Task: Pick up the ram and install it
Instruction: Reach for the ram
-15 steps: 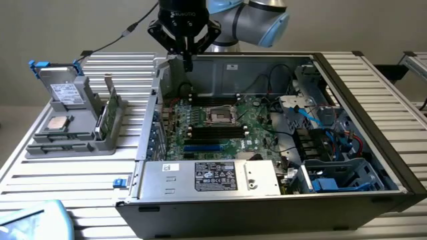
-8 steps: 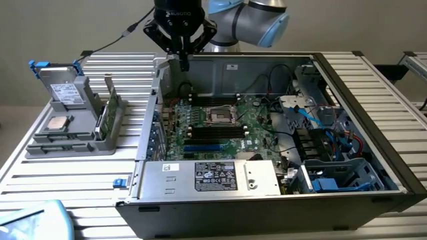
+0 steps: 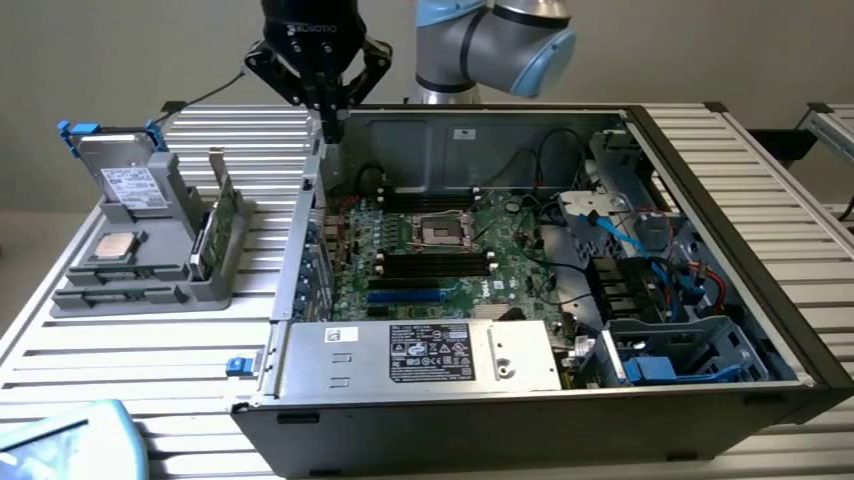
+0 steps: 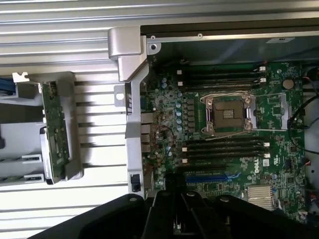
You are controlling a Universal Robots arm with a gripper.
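Above the case (image 3: 534,430), at its rear corner on the exterior view's left, hangs the tool (image 3: 328,130), high off the counter (image 3: 160,350). Tool is pinched narrow, fingers together; nothing sits between them. Wrist view has the dark fingers (image 4: 167,209) over the near edge of the board (image 4: 164,114), tool (image 4: 175,196) closed.

Ram (image 3: 202,245): looks like the thin stick standing on edge in the grey tray (image 3: 127,295), outside the case on the exterior view's left, well apart from the tool. It sits just beside the bigger green card (image 3: 230,215) with the metal bracket, on the side away from the case. Wrist view shows it as a dark strip (image 4: 46,152) against that card (image 4: 59,129). Same tray, farther from the case: drive (image 3: 131,185) leaning at the back, square silver chip (image 3: 118,247) lying flat.

Case is open, lid off. Inside it: board (image 3: 527,250) flat on the bottom, socket (image 3: 441,232) mid-board, black slots (image 3: 434,263) in rows on both sides of the socket. Power supply (image 3: 427,355) runs along the case's front wall. Arm (image 3: 494,35) stands behind the case.
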